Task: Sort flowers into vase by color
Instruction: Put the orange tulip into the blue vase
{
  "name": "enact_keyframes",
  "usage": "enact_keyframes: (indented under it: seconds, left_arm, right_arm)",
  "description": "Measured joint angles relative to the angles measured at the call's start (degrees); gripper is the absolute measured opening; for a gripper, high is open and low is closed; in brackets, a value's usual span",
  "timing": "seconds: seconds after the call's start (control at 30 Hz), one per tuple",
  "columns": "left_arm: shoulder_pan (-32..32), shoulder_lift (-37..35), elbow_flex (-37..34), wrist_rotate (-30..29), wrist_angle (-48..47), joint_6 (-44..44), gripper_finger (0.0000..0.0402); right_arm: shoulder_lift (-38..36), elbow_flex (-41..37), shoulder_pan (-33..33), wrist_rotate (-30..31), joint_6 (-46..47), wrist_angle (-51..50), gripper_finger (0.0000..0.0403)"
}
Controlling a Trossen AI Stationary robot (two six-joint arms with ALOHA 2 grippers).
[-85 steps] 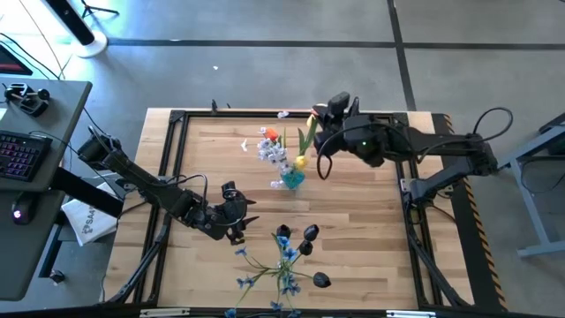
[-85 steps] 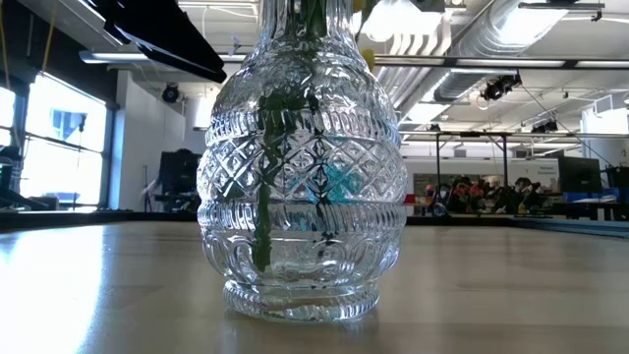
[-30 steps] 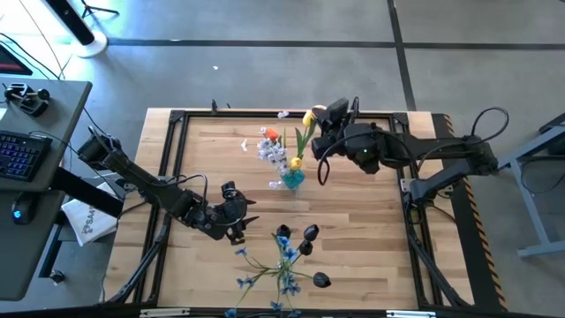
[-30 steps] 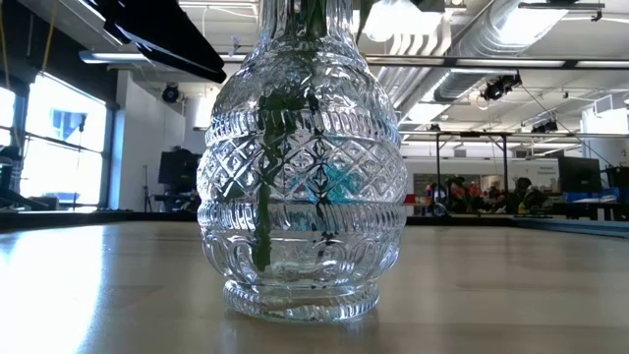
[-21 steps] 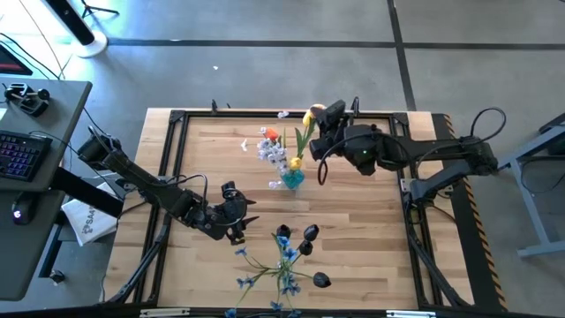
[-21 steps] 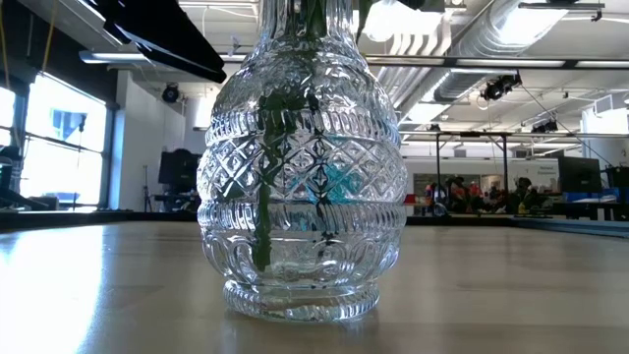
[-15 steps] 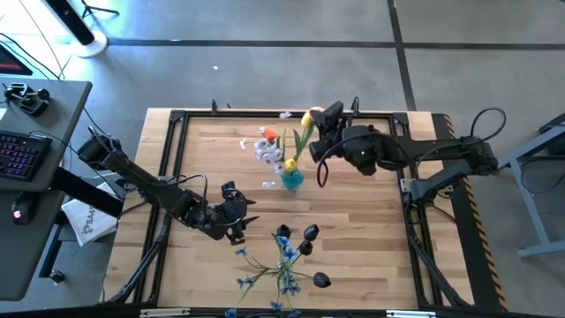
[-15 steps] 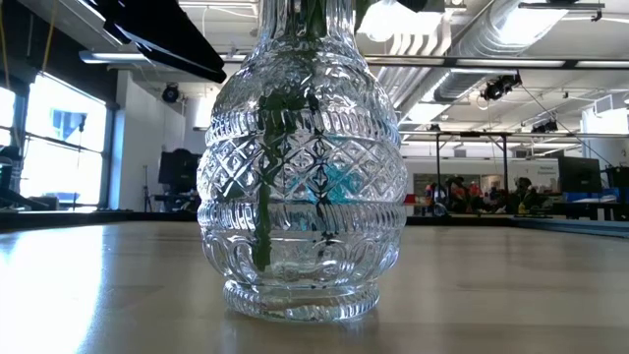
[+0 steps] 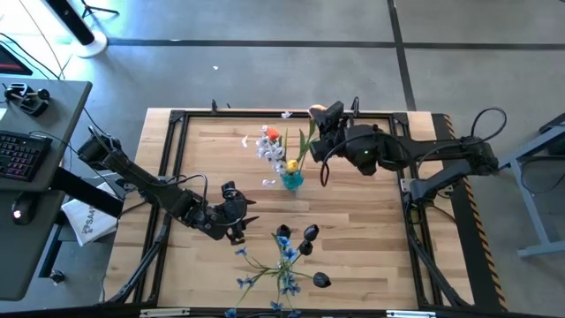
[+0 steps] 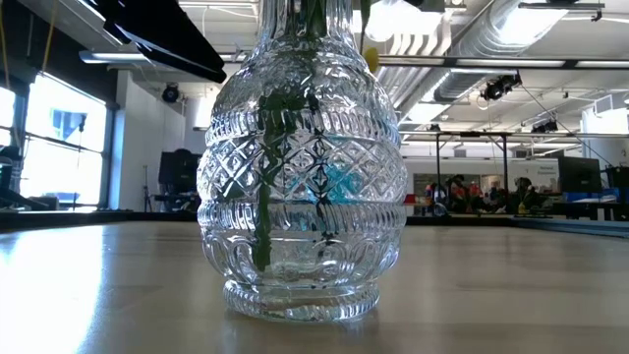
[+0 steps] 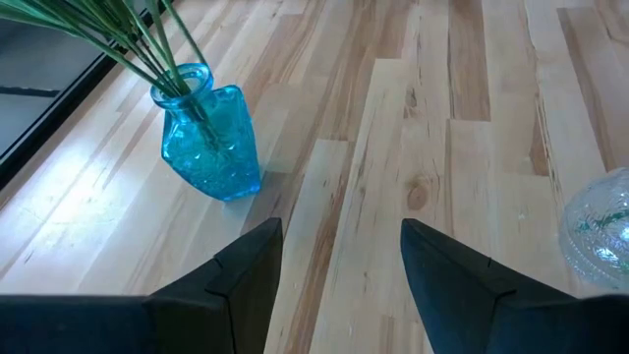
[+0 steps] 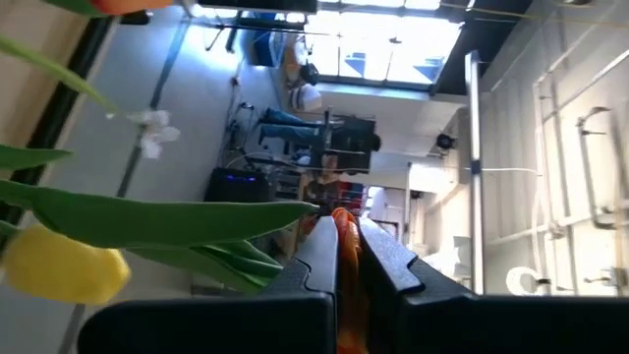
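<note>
Left gripper [image 9: 237, 215] low over the near-left part of the wooden table [image 9: 371, 238], fingers [image 11: 246, 270] spread apart, nothing between them. In the left wrist view, only bare planks between the two dark fingers; blue vase [image 11: 208, 143] ahead and well apart, green stems [image 11: 147, 44] packed into its neck; edge of a clear glass vase [image 11: 598, 228] off to one side.

Flowers standing in the clear glass vase near the front edge, just beside the left gripper on its right: blue small-blossom sprays [image 9: 256, 281] and dark buds [image 9: 309, 234] on thin stems, not touched by either gripper.

Blue vase [image 9: 292, 179] upright near table centre, carrying a white spray [image 9: 269, 148], an orange tulip [image 9: 272, 134] and a yellow tulip [image 9: 290, 165]. Stems lean toward the table's far-left side.

Clear cut-glass vase [image 10: 300, 167] close before the low camera, green stems [image 10: 263, 187] inside; blue vase seen through the glass as a teal patch.

Right gripper [image 9: 314, 115] above the far side of the table, just right of the blue vase and higher than its blooms. Fingers [image 12: 319, 258] pressed together on an orange flower part [image 12: 346, 258], pinched in the narrow slit between them. Green leaves [image 12: 157, 221] and a yellow tulip [image 12: 64, 265] near the fingertips in the right wrist view; white blossom [image 12: 152, 133] farther off.
</note>
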Motion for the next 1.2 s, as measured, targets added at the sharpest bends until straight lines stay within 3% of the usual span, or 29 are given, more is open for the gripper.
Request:
enact_keyframes:
  seconds: [0.37, 0.93, 1.2]
  left_arm:
    - [-0.01, 0.00, 0.01, 0.00, 0.00, 0.00, 0.0197]
    - [0.01, -0.02, 0.01, 0.00, 0.00, -0.09, 0.0197]
    - [-0.01, -0.02, 0.01, 0.00, 0.00, -0.24, 0.0197]
  right_arm:
    - [-1.39, 0.00, 1.12, -1.20, -2.52, 4.28, 0.0007]
    - [-1.19, 0.00, 1.11, -1.69, 6.39, -5.21, 0.0007]
    - [-1.17, 0.02, -1.67, -10.58, 18.94, -14.16, 0.0011]
